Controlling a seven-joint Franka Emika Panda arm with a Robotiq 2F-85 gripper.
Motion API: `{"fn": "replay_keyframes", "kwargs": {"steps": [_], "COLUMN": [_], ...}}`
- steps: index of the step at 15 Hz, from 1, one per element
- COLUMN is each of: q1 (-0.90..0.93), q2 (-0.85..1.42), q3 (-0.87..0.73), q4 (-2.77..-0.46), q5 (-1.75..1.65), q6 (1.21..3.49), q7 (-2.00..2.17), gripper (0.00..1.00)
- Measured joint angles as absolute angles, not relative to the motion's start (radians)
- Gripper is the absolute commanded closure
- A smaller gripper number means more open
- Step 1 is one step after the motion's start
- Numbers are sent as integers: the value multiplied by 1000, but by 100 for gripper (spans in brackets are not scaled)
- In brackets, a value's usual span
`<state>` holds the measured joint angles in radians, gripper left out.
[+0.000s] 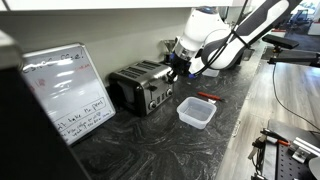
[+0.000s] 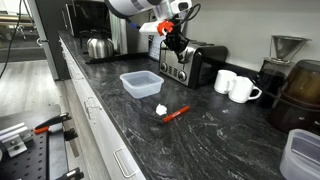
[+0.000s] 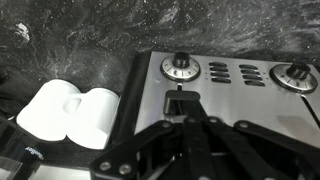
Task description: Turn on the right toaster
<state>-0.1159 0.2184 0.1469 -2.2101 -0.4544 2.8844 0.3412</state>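
The right toaster (image 1: 143, 86) is a boxy chrome one with a black top, standing at the back of the dark counter; it also shows in an exterior view (image 2: 195, 64). In the wrist view its shiny face (image 3: 225, 95) carries two dials and a black lever (image 3: 183, 99). My gripper (image 1: 178, 63) (image 2: 176, 41) hangs at the toaster's front face. In the wrist view its fingers (image 3: 186, 118) are shut together, tips right at the black lever under the left dial. Whether they touch it I cannot tell.
A clear plastic tub (image 1: 196, 112) (image 2: 141, 83) and a red marker (image 1: 207, 96) (image 2: 175, 114) lie on the counter before the toaster. Two white mugs (image 2: 235, 87) (image 3: 70, 115) stand beside it. A whiteboard (image 1: 65, 90) leans at one end, a kettle (image 2: 97, 46) at the same end.
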Motion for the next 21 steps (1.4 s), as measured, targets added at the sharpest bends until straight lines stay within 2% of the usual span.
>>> {"fn": "replay_keyframes", "kwargs": {"steps": [19,21], "q1": [-120,-89], "q2": [277,277], "q3": [149,121], "q4": [-2186,-2185], "q5": [-432,-351], "q6": [2875,2874], "q7": [333,274], "gripper": [100,100]}}
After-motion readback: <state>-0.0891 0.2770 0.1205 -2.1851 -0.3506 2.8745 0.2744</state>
